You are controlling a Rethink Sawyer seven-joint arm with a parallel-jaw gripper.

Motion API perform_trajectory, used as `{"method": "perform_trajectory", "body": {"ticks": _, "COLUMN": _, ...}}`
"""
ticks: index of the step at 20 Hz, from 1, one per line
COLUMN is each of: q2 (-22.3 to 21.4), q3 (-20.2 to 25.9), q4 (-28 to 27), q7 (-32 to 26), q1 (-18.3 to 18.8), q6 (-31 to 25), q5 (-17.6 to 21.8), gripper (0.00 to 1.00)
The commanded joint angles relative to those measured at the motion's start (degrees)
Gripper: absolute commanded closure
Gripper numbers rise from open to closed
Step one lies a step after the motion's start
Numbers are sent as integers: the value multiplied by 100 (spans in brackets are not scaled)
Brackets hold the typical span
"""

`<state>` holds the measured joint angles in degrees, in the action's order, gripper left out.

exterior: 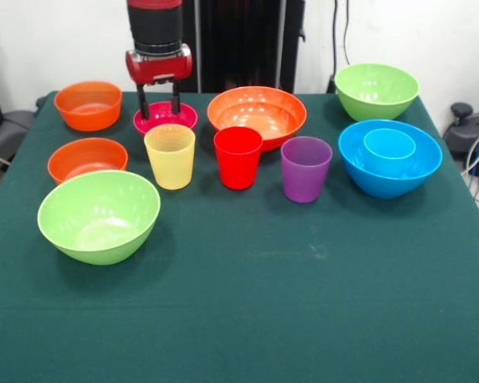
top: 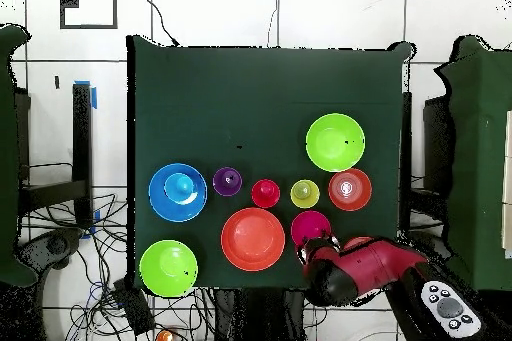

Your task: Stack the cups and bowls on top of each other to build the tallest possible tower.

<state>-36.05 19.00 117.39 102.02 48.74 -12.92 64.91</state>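
My gripper [exterior: 160, 110] hangs open at the back left, its two fingers spread just above the small magenta bowl [exterior: 185, 115], nothing between them. In front of that bowl stand the yellow cup [exterior: 169, 155], the red cup [exterior: 238, 157] and the purple cup [exterior: 306, 168] in a row. The light blue cup [exterior: 389, 144] sits inside the blue bowl [exterior: 359, 171] at the right. The wide orange bowl [exterior: 257, 116] is behind the red cup. From overhead the gripper [top: 312, 250] covers the near rim of the magenta bowl [top: 310, 225].
Two small orange bowls [exterior: 88, 105] [exterior: 87, 158] sit at the left, with a large lime bowl [exterior: 99, 215] in front of them. Another lime bowl [exterior: 376, 90] stands at the back right. Everything upright, open side up, on a green cloth [exterior: 287, 303].
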Motion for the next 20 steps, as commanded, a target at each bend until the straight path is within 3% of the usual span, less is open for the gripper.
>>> {"method": "perform_trajectory", "body": {"ticks": 1, "q2": 124, "q3": 43, "q4": -342, "q7": -200, "q1": -293, "q6": -557, "q5": -21, "gripper": 0}}
{"method": "perform_trajectory", "body": {"ticks": 20, "q2": 180, "q3": 322, "q4": -512, "q7": -620, "q1": 108, "q6": -682, "q5": -132, "gripper": 0}}
